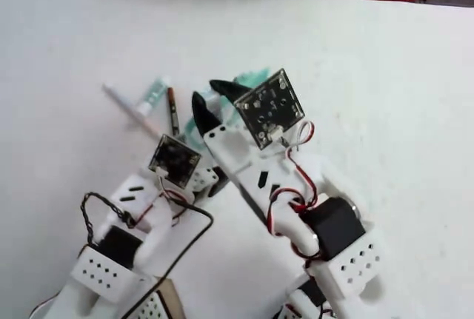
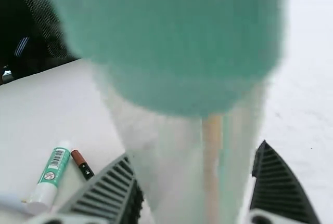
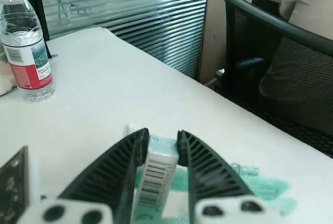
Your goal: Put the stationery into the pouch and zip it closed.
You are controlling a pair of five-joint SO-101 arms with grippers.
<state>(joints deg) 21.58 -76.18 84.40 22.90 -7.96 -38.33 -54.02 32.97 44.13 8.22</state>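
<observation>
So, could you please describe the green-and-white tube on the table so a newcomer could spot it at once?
On the white table, look past the two arms to the loose stationery lying near the teal pouch. The tube rests there next to a pale stick and a thin brown pen. It alone is stubby, with a green printed body and white ends.

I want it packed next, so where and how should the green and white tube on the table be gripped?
Grip the green and white tube across its body near the middle, probably coming straight down: it lies flat on the table, long sides exposed. The brown pen lies close beside it, so one of the fingers needs that narrow gap.
</observation>
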